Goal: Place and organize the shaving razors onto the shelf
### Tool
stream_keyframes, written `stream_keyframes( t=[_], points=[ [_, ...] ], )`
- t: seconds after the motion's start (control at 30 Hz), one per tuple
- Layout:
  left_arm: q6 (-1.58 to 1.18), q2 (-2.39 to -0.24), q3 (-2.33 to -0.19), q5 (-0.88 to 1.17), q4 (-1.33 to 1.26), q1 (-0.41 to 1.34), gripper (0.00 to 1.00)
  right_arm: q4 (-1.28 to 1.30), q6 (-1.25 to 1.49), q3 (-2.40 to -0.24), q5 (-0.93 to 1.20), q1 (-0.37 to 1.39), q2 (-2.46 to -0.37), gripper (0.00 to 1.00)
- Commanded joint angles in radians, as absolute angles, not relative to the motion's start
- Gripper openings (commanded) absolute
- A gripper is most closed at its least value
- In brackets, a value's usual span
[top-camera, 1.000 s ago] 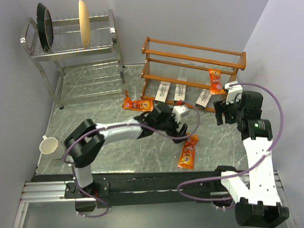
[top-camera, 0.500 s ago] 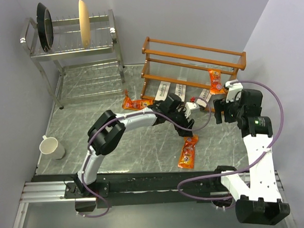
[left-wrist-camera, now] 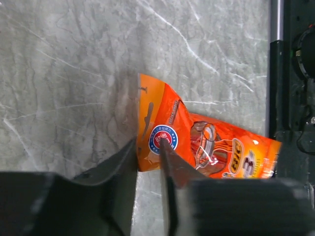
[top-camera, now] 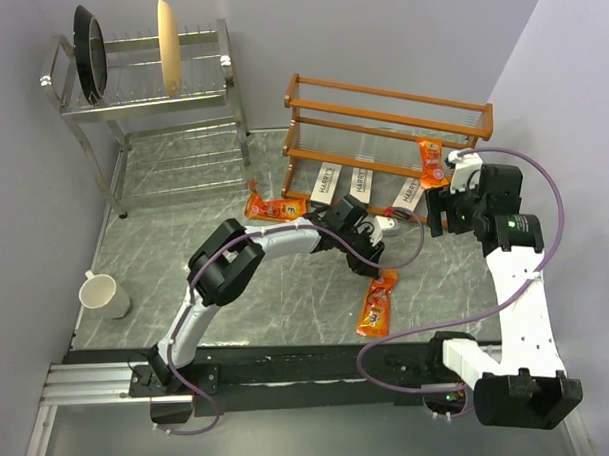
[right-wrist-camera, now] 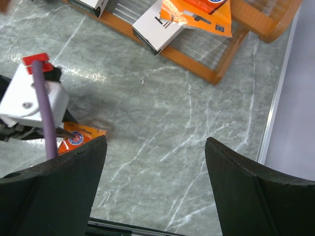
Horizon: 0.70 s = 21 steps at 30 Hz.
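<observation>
An orange razor pack [left-wrist-camera: 211,147] lies on the marble table [top-camera: 287,289], near the front [top-camera: 377,303]. My left gripper [left-wrist-camera: 147,152] is shut on that pack's raised end; the pack still rests on the table. In the top view the left gripper [top-camera: 371,264] reaches in from the left. Three white razor boxes [top-camera: 358,184] and another orange pack [top-camera: 431,164] sit on the bottom tier of the wooden shelf [top-camera: 381,115]. A third orange pack [top-camera: 274,206] lies on the table left of the shelf. My right gripper [right-wrist-camera: 155,187] hangs open and empty above bare table, in front of the shelf's right end [top-camera: 442,221].
A steel dish rack [top-camera: 150,103] holding a dark pan [top-camera: 90,50] and a pale plate [top-camera: 166,48] stands at the back left. A white cup [top-camera: 99,292] sits at the left edge. Walls close off the table's left and right sides.
My left arm has stretched rightward to the near orange pack and its jaws have narrowed onto the pack's end. The right gripper has shifted slightly toward the shelf, still open.
</observation>
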State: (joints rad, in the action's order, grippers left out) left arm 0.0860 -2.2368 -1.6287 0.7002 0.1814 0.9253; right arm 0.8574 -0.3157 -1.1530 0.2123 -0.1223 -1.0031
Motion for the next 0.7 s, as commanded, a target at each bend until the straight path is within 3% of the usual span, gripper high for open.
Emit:
stream_keyframes(
  t=[0.0,0.23,0.6,0.63,0.67],
  points=[
    [0.052,-2.252,-1.672,0.744,0.126,0.917,0.26,0.825,-0.319,-1.187,0.232,-0.127,-0.999,0.88],
    [-0.124,-2.234,-1.634,0.715,0.085,0.876,0.01,0.822,-0.308,-1.177,0.242,-0.127,-0.989,0.88],
    [-0.725,-1.716,-0.99,0.245,-0.121,0.706,0.02,0.767,-0.245,-1.16,0.29,-0.127,-1.015,0.88],
    [-0.741,-1.691,-0.973,0.214,-0.111,0.701,0.05,0.765,-0.236,-1.16,0.293,-0.127,-1.017,0.87],
    [-0.75,-1.674,-0.962,0.187,-0.095,0.7,0.15,0.759,-0.23,-1.155,0.295,-0.127,-1.017,0.87]
  ],
)
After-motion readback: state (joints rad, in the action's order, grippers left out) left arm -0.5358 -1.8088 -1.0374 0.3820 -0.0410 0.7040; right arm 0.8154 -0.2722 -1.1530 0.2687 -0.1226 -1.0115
